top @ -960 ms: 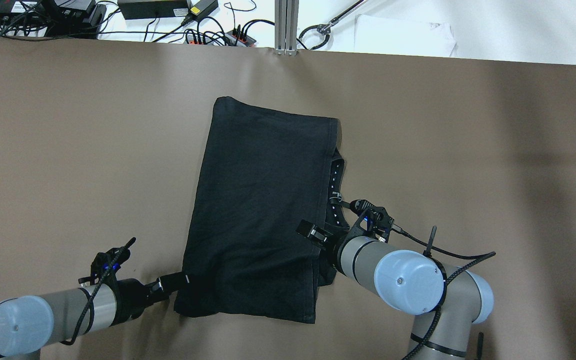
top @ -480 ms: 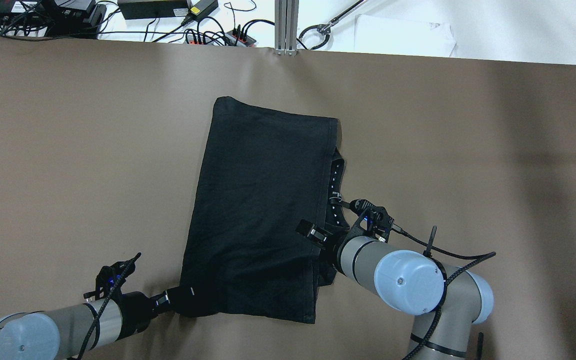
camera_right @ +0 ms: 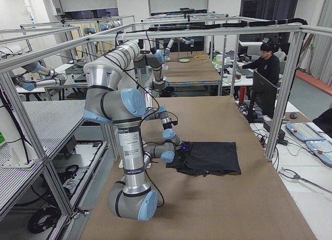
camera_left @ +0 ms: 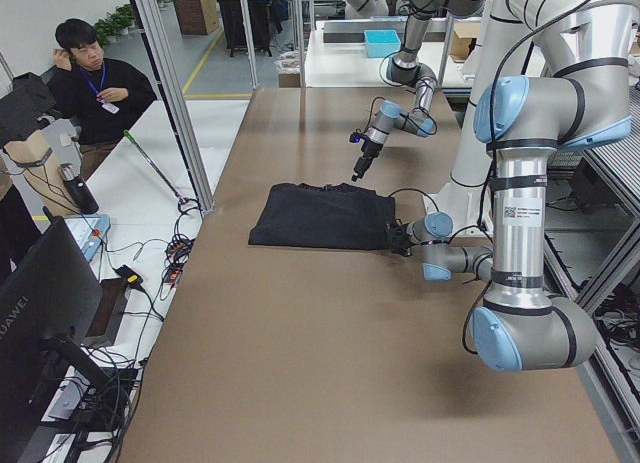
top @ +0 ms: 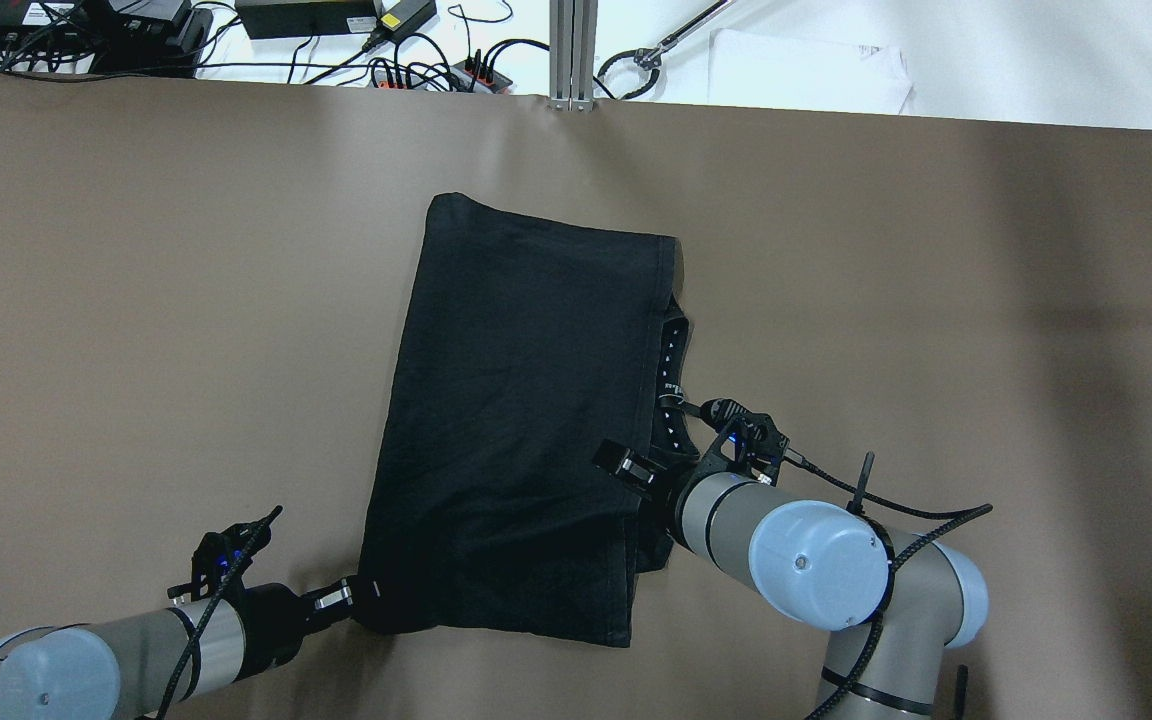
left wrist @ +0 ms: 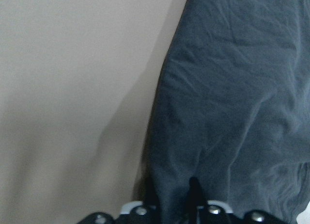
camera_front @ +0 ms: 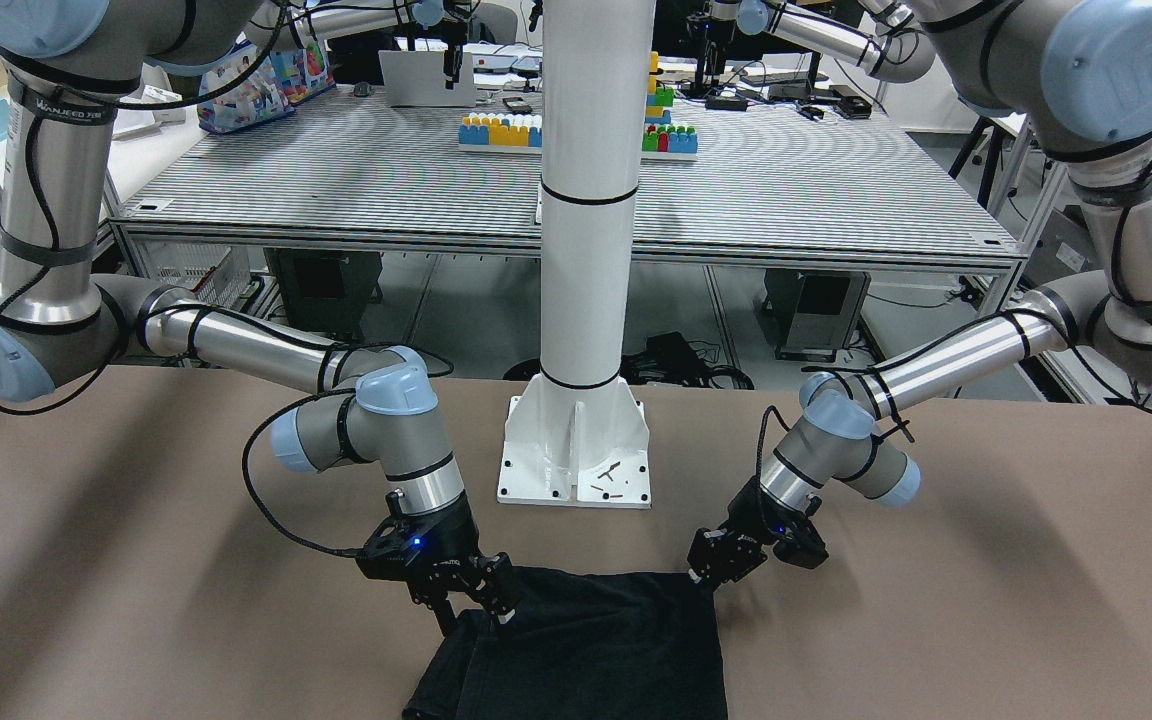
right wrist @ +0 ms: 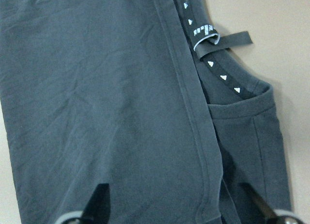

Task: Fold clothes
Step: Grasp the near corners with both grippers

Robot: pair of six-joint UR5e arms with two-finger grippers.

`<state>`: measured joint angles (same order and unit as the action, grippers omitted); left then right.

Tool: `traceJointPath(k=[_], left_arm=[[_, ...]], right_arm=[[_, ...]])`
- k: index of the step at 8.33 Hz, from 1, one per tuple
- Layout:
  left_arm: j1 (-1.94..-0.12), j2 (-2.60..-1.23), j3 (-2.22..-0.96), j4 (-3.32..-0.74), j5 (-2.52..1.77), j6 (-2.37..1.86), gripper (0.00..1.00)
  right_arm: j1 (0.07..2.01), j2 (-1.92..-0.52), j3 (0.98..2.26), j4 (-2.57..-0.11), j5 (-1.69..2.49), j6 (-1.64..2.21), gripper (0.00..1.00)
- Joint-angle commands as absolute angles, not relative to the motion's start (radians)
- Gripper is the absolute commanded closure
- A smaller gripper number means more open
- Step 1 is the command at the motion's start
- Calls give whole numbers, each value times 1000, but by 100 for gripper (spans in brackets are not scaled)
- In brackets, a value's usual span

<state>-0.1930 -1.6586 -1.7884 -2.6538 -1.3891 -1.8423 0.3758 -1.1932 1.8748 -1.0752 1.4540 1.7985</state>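
Observation:
The clothes (top: pixel 526 420) are one black garment, folded lengthwise and lying flat on the brown table (top: pixel 136 300). A hemmed edge runs along its right side, beside a collar band with white triangles (right wrist: pixel 213 64). My left gripper (top: pixel 361 598) is at the garment's near-left corner. In the left wrist view its fingers (left wrist: pixel 193 192) are partly open around the edge of the fabric (left wrist: pixel 232 112). My right gripper (top: pixel 636 475) hangs over the near-right part of the garment. Its fingertips (right wrist: pixel 99 197) stand wide apart above the hem, holding nothing. In the front view the left gripper (camera_front: pixel 706 578) and right gripper (camera_front: pixel 481 598) flank the garment's near edge (camera_front: pixel 596 640).
The white pillar's base (camera_front: pixel 576 450) stands on the table just behind the garment's near edge. Cables and power boxes (top: pixel 306 30) and a white sheet (top: pixel 806 70) lie beyond the far edge. A person (camera_left: pixel 95 83) sits off the table's far side.
My left gripper has shifted toward the table's near edge at the garment's near-left corner, and the fabric there has shifted slightly. The right arm has not moved.

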Motion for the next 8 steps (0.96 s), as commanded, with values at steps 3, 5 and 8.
traceJointPath(k=[3,5,8], left_arm=[[-192,-1664,-1790,-2655,-1388,-1842,100],[-186,-1677,-1789,-2654,-1387,-1841,100],[-186,-1678,-1786,-2654,-1385,-1836,100]], right_arm=[[370,-1195,1897,-1110,1454,1840,9],[310,-1198,1956,-1309,1450,1932,10],[184,-1226,1924,-1313,1306,1956,11]])
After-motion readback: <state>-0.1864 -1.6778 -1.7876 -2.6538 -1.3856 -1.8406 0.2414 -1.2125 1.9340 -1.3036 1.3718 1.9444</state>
